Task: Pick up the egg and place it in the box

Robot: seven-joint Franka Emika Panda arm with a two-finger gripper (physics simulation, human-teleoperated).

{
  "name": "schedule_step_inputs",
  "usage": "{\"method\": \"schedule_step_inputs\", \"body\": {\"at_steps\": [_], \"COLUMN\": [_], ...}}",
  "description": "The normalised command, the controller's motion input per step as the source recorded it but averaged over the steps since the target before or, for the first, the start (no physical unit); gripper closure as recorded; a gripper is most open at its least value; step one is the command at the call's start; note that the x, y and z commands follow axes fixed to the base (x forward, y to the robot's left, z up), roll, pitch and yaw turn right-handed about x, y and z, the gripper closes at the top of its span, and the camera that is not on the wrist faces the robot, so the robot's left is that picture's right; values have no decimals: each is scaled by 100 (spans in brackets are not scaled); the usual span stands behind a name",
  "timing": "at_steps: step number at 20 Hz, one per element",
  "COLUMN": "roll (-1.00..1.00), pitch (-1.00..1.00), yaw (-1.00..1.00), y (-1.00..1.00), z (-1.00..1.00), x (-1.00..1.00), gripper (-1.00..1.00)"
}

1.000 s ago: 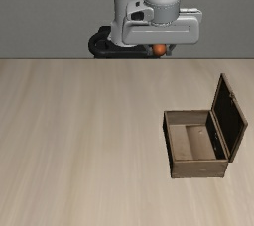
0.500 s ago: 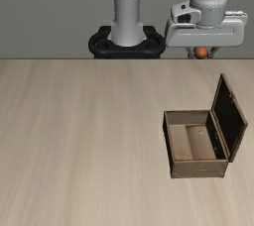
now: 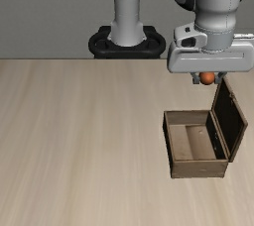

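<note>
The orange egg (image 3: 206, 77) hangs aloft near the far edge of the brown box (image 3: 194, 169), its lid standing open.

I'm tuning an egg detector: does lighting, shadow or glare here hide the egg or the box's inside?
Exterior view: flat, even light, no glare on the table; the egg is partly covered by the end effector, not by shadow; the box interior is shaded darker yet readable; no distinct cast shadow falls on the table.

You have no text, label, brand, number or sign to read here. The box (image 3: 198, 169), the bench (image 3: 79, 141) and the arm (image 3: 213, 2) all show plain surfaces with no markings.
</note>
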Motion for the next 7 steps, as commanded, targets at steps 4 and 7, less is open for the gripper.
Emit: {"method": "schedule_step_inputs", "body": {"at_steps": [4,7], "roll": [0,0], "pitch": [0,0], "yaw": [0,0], "y": [0,0], "z": [0,0], "x": [0,0], "gripper": [-100,-100]}}
